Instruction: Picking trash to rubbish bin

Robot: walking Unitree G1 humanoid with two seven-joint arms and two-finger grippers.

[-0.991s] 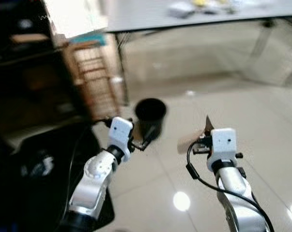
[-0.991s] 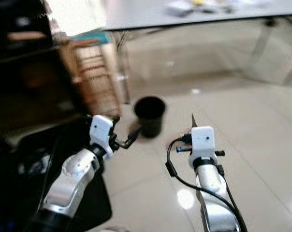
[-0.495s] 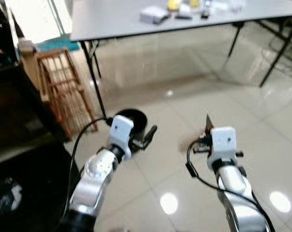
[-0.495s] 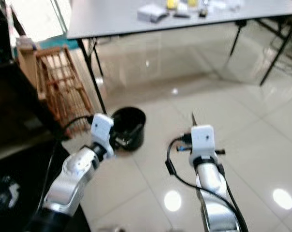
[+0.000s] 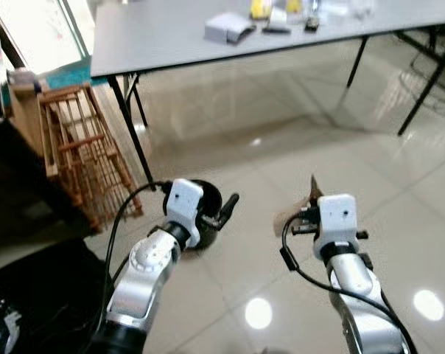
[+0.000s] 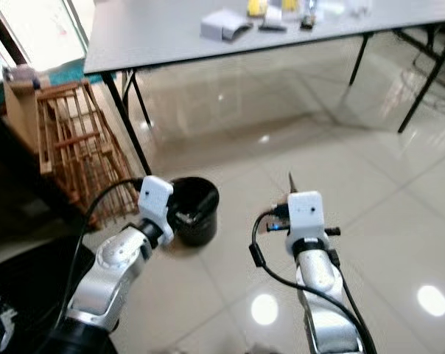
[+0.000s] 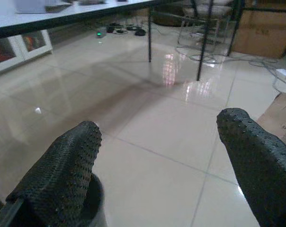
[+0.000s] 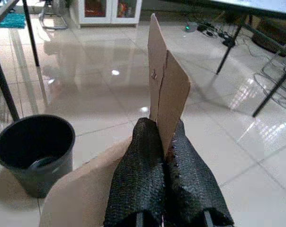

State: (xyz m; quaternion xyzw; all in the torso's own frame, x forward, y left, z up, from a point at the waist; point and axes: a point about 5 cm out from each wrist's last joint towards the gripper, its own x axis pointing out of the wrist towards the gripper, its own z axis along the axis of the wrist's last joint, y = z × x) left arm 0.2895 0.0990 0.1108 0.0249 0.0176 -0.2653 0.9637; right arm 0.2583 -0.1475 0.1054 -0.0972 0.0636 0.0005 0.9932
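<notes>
My right gripper (image 8: 164, 156) is clamped on a thin brown cardboard scrap (image 8: 164, 97), held above the glossy tiled floor (image 5: 340, 162), with the round black plastic rubbish bin (image 6: 193, 210) near, off to my left. My left gripper (image 7: 157, 161) hangs with fingers spread, empty, well above the bin's rim. The card looks light, stiff and flat, so an edge pinch should suit; it may flutter on release.

Bright, even light is seen throughout; lamp glare is mirrored on the glossy floor (image 5: 258, 313), and slight blur softens edges.
</notes>
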